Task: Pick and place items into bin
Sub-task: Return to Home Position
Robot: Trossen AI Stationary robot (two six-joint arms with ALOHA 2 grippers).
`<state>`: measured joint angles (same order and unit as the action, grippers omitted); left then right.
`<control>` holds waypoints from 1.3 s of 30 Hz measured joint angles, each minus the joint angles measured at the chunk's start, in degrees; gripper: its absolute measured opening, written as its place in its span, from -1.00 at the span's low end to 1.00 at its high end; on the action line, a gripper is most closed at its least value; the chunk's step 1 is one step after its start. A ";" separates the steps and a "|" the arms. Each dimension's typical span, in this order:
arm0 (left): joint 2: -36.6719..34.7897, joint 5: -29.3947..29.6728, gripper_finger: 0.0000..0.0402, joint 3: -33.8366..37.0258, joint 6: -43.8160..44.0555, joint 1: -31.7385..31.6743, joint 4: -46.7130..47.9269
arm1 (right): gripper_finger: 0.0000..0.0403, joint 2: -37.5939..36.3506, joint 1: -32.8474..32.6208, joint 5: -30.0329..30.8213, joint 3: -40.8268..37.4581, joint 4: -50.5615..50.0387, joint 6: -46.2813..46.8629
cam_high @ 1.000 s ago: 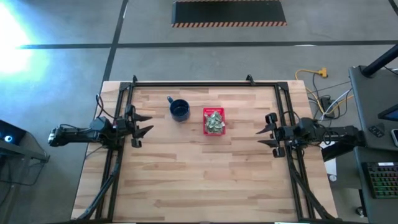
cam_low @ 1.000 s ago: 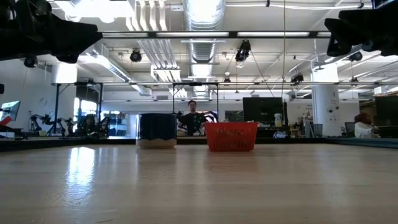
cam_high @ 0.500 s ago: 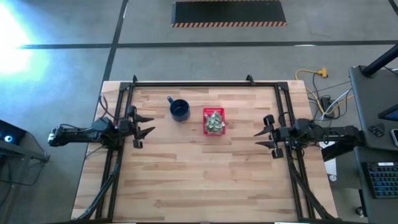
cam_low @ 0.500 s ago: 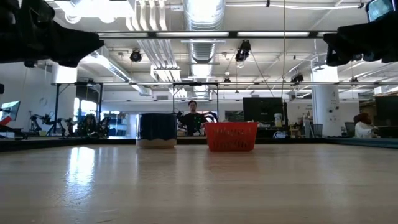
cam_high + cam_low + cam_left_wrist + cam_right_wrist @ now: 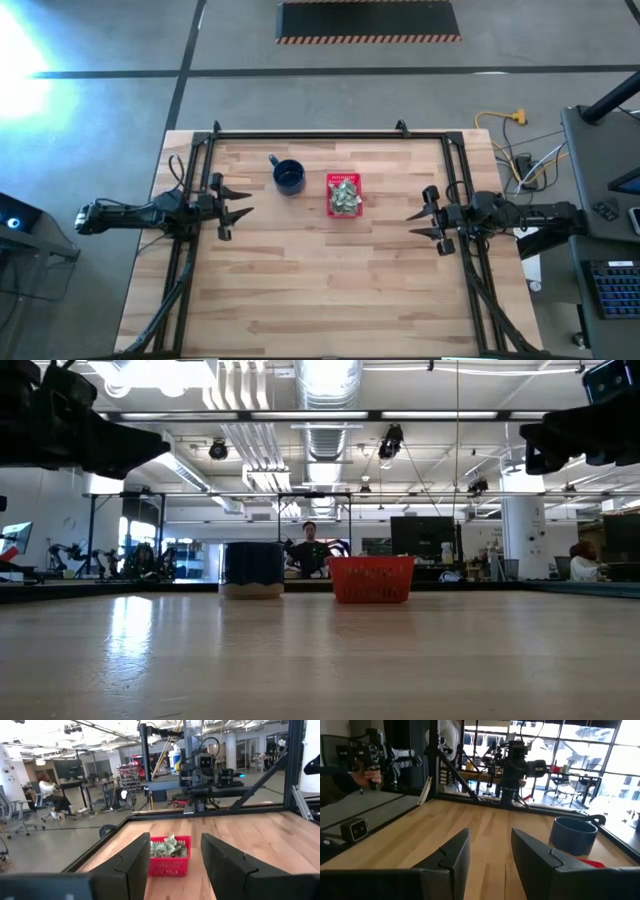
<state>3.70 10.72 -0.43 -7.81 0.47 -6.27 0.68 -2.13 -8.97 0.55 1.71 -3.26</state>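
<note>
Wood-plank table (image 5: pixel 320 290), open lab space behind it. Your red basket (image 5: pixel 344 194) sits roughly midway between the two arms, with the packets (image 5: pixel 345 198) heaped inside it, green and whitish, reaching the rim in the left wrist view. Blue mug (image 5: pixel 290 177) stands just beside the basket on the left arm's side, not touching it. Your left gripper (image 5: pixel 243 202) hangs above the table near its left edge, fingers spread, nothing between them, pointing toward the basket. Your right gripper (image 5: pixel 412 224) is near the right edge, also raised, fingers apart and empty, well apart from the basket. In the low view both grippers are high over the tabletop, and a person (image 5: pixel 311 550) stands far back between mug and basket. The right wrist view catches a hand (image 5: pixel 367 777) holding a device beyond the table.
</note>
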 joint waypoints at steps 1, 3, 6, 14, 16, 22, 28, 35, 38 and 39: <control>0.31 -0.02 -0.20 0.00 0.00 0.00 -0.15 | -0.33 0.20 0.00 0.00 0.01 -0.01 0.15; 0.90 -0.02 -0.20 0.03 0.02 0.00 -0.15 | -0.33 0.77 0.02 0.00 0.01 0.03 0.28; 1.82 -0.01 -0.20 0.03 0.02 0.00 -0.17 | -0.34 1.14 0.00 0.00 0.01 0.01 0.28; 4.57 -0.02 -0.20 0.07 0.00 0.00 -0.16 | -0.36 1.73 0.00 0.02 0.01 0.03 0.13; 5.31 -0.02 -0.20 0.08 0.00 0.00 -0.15 | -0.35 1.73 0.00 0.00 0.01 0.03 0.23; 6.67 -0.04 -0.20 0.09 0.25 0.00 -0.49 | -0.33 1.73 0.00 0.00 0.01 0.03 0.16; 4.82 -0.04 -0.20 -0.19 1.03 0.00 -0.68 | -0.37 1.73 0.00 0.00 0.01 0.05 0.11; -1.45 -0.70 -0.20 -0.08 -0.02 -0.02 3.32 | -0.34 1.73 0.00 0.00 0.01 0.07 0.10; -1.93 -3.52 -0.20 -0.08 -0.05 -0.02 4.22 | -0.33 1.73 0.00 0.00 0.01 0.13 0.18; -1.82 -4.90 -0.20 -0.08 -0.08 -0.02 4.40 | -0.33 1.73 0.00 0.01 0.01 0.14 0.11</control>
<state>1.88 5.82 -0.51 -7.89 0.45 -1.87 2.42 -2.13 -8.96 0.56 1.85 -3.15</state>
